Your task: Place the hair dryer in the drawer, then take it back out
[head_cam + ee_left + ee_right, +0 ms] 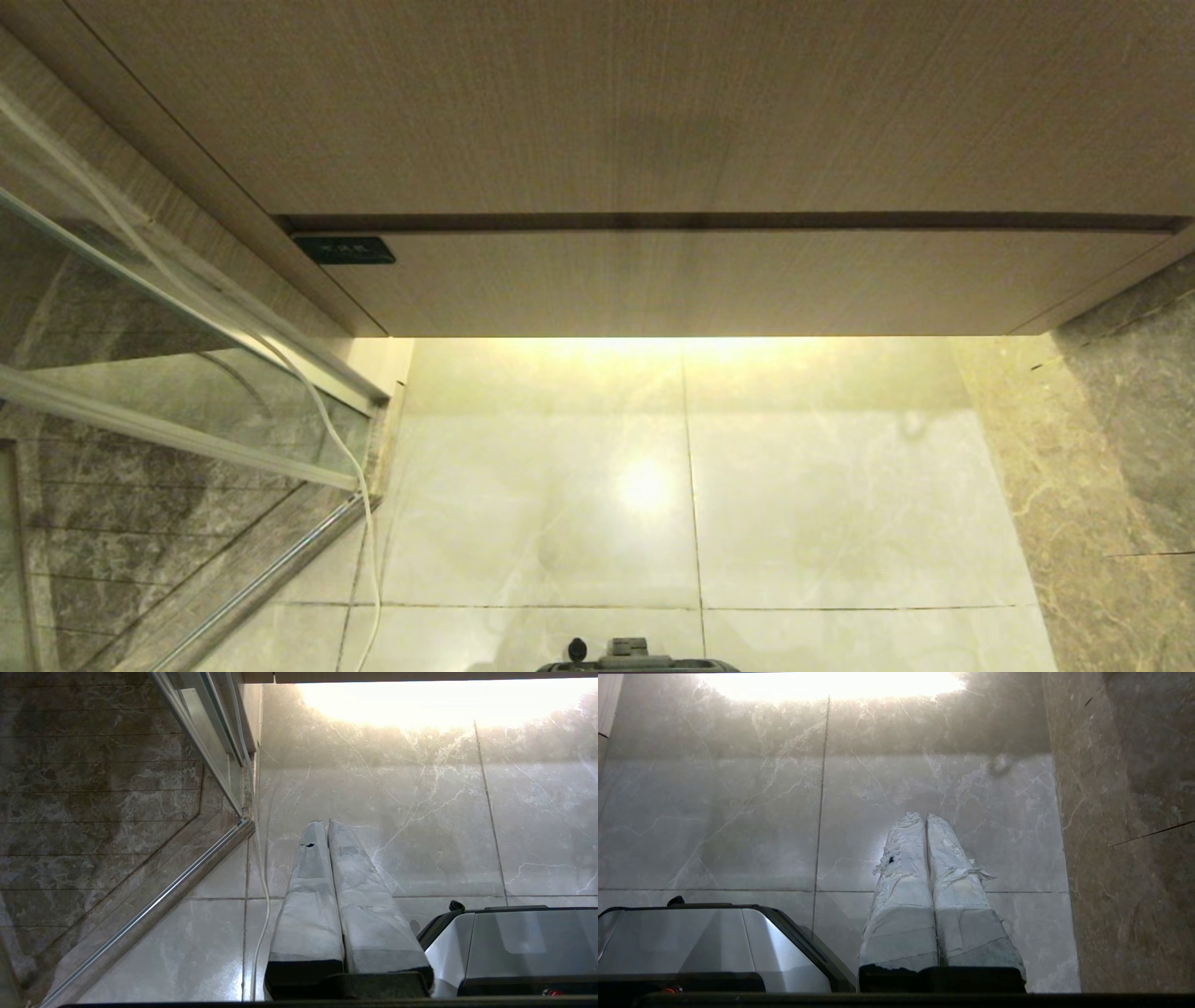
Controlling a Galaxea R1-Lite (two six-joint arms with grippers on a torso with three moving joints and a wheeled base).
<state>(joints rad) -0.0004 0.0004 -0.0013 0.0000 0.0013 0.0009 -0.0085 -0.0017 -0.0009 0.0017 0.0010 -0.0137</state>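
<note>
The drawer [709,280] is the low, wide wood-grain front with a small dark label [344,249] at its left end; it stands shut under the cabinet. The hair dryer is out of view. Neither arm shows in the head view. My left gripper [325,823] hangs over the pale floor tiles with its taped fingers pressed together and nothing between them. My right gripper [924,816] hangs the same way over the tiles, shut and empty.
A taller plain wood-grain panel [653,103] sits above the drawer. A glass shower screen [140,373] and a white cable [345,467] run along the left. A dark marble wall [1120,448] bounds the right. My base [635,658] is at the near edge.
</note>
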